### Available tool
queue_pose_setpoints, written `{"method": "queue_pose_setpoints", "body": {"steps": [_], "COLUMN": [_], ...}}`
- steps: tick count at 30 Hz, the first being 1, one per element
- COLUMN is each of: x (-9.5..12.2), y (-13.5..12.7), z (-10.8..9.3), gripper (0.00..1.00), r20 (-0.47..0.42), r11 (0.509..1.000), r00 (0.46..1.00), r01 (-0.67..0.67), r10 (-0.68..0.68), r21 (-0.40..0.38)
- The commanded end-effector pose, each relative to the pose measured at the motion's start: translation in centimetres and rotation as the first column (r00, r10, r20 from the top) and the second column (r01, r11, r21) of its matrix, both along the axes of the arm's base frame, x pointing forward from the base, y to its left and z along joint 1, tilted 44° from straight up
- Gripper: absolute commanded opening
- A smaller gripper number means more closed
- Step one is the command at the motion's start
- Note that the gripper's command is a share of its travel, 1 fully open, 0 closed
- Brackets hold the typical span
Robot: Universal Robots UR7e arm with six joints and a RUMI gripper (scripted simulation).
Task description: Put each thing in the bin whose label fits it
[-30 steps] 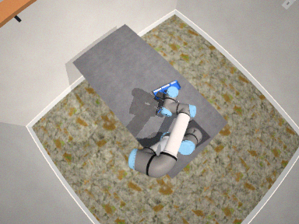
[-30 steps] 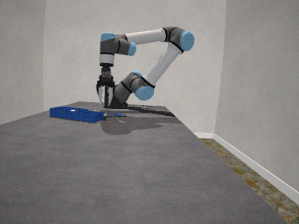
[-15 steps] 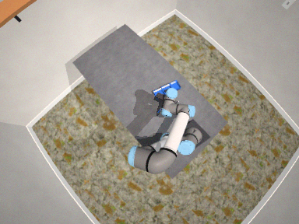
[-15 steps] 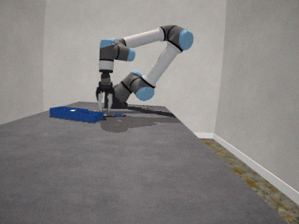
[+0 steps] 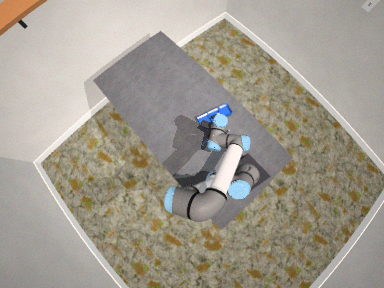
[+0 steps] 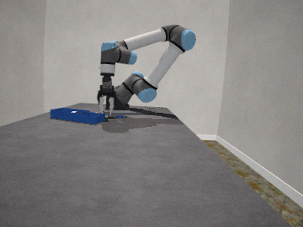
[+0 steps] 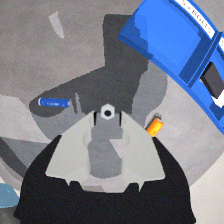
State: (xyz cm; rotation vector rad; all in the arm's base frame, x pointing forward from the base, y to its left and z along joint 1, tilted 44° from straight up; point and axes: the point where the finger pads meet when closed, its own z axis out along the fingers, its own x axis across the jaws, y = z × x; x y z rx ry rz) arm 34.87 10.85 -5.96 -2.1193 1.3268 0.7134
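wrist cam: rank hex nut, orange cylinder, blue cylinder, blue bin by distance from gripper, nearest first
1. Small grey hex nut, right at the gripper fingertips, centre.
2. Small orange cylinder, just right.
3. Small blue cylinder, farther left.
4. Blue plastic bin, upper right.
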Motion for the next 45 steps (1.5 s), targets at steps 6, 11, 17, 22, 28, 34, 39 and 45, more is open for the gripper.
{"method": "queue_pose_setpoints", "body": {"steps": [6,11,17,22,28,34,39,45], "x": [0.0,0.0,0.0,0.0,0.0,0.0,0.1,0.4], "y": [0.0,0.0,0.0,0.0,0.0,0.0,-0.2,-1.6], "z": [0.0,0.0,0.0,0.0,0.0,0.0,0.2,1.6], "gripper": [0.18,0.0,0.0,0.0,0.0,0.0,0.0,0.0], "r20": [0.001,0.001,0.001,0.001,0.001,0.001,0.001,0.001], "r11": [1.0,1.0,1.0,1.0,1.0,1.0,1.0,1.0], "r00": [1.0,1.0,1.0,1.0,1.0,1.0,1.0,1.0], "r01": [0.001,0.001,0.001,0.001,0.001,0.001,0.001,0.001], "r10": [-0.001,-0.001,-0.001,-0.001,-0.001,-0.001,-0.001,-0.001], "r21": [-0.001,0.0,0.0,0.0,0.0,0.0,-0.001,-0.001]}}
